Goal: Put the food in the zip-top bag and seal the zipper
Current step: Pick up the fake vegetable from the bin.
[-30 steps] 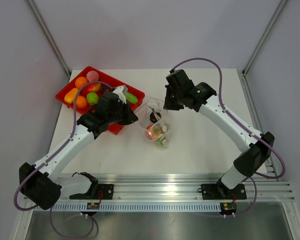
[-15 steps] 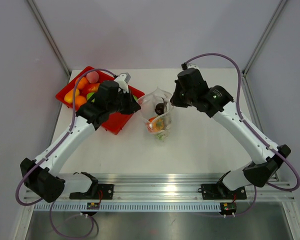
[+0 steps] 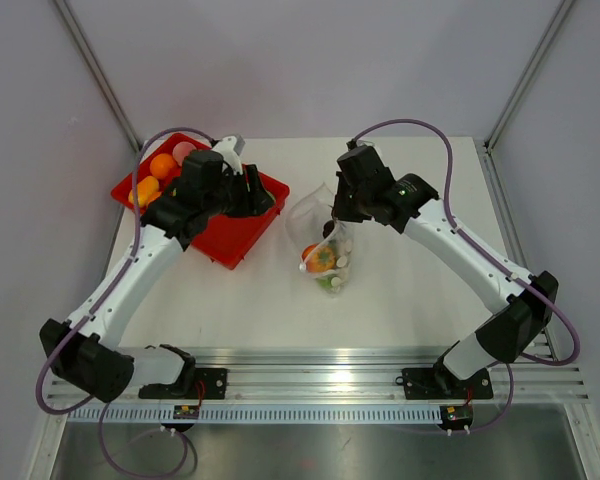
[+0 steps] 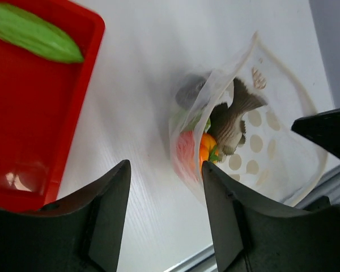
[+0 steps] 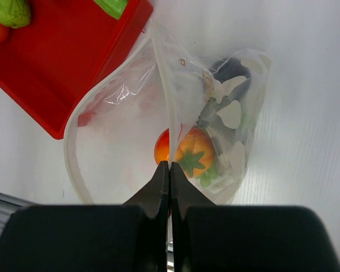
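Note:
The zip-top bag [image 3: 325, 240] lies mid-table with its mouth held open toward the tray. My right gripper [image 5: 169, 169] is shut on the zipper [image 5: 164, 85], pinching one lip of the mouth from above. Food sits inside the bag: an orange piece with a green stem [image 5: 194, 154], a red one [image 5: 161, 148] and a dark purple one [image 5: 229, 69]. My left gripper [image 4: 164, 198] is open with nothing between its fingers. It hovers over the tray's right corner [image 3: 268, 200], just left of the bag [image 4: 260, 141]. More food stays in the tray: orange pieces [image 3: 162, 165] and a green pod [image 4: 34, 34].
The red tray [image 3: 230, 235] sits at the table's back left, one corner close to the bag's mouth. White tabletop [image 3: 410, 290] lies to the right of the bag and in front of it. Metal rails run along the near edge.
My left gripper was shut and is now open, drawn slightly back over the tray corner. My right gripper shifted a little left, still holding the bag's lip; the bag moved with it.

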